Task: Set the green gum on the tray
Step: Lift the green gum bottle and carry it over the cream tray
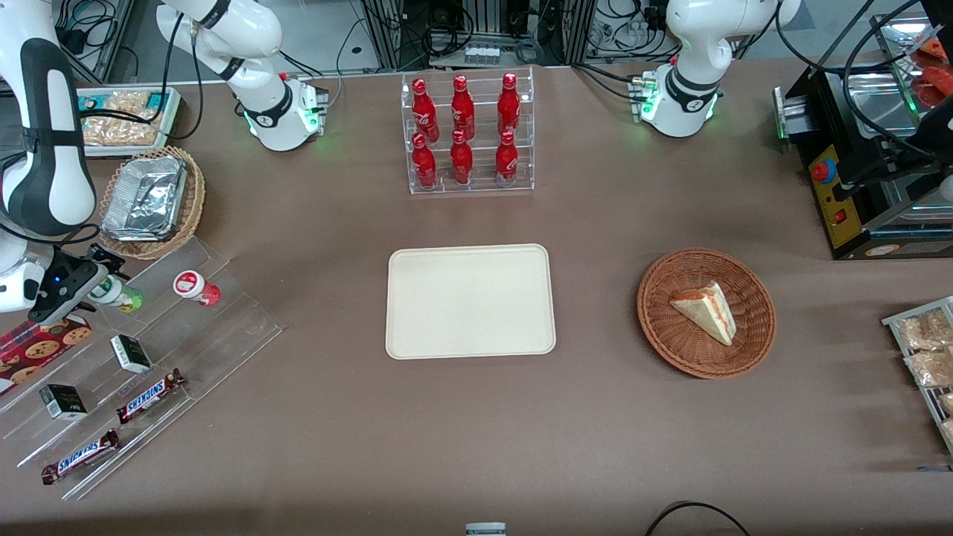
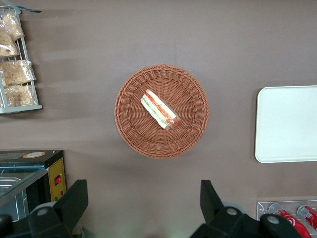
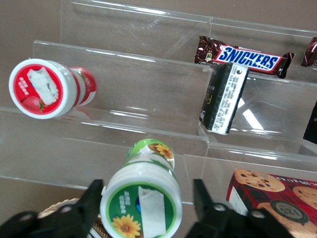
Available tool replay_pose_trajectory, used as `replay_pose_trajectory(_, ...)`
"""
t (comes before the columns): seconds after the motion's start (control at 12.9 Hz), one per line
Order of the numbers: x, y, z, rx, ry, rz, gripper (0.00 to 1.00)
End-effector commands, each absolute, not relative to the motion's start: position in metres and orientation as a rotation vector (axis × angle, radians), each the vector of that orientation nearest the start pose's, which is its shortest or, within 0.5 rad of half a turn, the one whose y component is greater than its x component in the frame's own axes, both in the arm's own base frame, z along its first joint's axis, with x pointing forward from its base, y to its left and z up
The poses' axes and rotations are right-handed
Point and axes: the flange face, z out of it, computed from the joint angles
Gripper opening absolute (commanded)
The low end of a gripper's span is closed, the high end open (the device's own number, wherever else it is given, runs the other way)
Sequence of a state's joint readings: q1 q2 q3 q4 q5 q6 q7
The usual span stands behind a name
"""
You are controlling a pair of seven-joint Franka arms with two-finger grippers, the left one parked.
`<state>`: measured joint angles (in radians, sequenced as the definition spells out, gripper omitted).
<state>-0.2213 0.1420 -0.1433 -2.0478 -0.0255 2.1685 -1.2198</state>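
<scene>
From the front, the claw (image 1: 88,286) is low at the working arm's end of the table, over the clear step stand (image 1: 141,365). The green gum (image 1: 115,294) is right at its tip, on the top step. The red gum (image 1: 195,287) stands close by on the next step down, toward the tray. The tray (image 1: 470,301) is well apart from the claw, flat in the middle of the table with nothing on it. A foil box sits in a wicker basket (image 1: 153,202) near the claw, farther from the camera. Two Snickers bars (image 1: 149,395) lie on the lower steps, nearer to the camera than the claw.

The parked arm's camera shows a round basket (image 2: 162,111) with a sandwich (image 2: 160,110) in it and one end of the tray (image 2: 286,124). The claw and the green gum are not in it.

From the working arm's wrist, the claw (image 3: 146,203) is open wide, with a finger (image 3: 89,201) on each side of the green gum (image 3: 142,198). Small gaps show, so it is around the gum and not squeezing it. The red gum (image 3: 47,89) stands just beside it. A dark little box (image 3: 224,97) and a Snickers bar (image 3: 243,57) are on the steps below. A cookie box (image 3: 270,191) lies beside the claw.
</scene>
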Motion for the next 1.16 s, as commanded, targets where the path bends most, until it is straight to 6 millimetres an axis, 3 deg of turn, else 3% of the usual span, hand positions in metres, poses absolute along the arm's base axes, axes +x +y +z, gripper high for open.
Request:
replay_pose_trajectory(0.0,0.529,-0.199,0.385,-2.842,-1.326,0.041,0.0)
replay_pose_trajectory(0.31,0.538,-0.187,0.424,-2.819,-1.332,0.063,0.0)
replay_pose_trajectory(0.47,0.549,-0.164,0.444,-2.812,-1.31,0.095,0.0)
replay_pose_trajectory(0.62,0.556,-0.132,0.457,-2.83,-1.219,0.148,0.0)
replay_pose_trajectory(0.85,0.561,-0.075,0.461,-2.882,-1.049,0.233,0.0)
replay_pose_trajectory(1.09,0.566,-0.003,0.463,-2.948,-0.934,0.247,0.0)
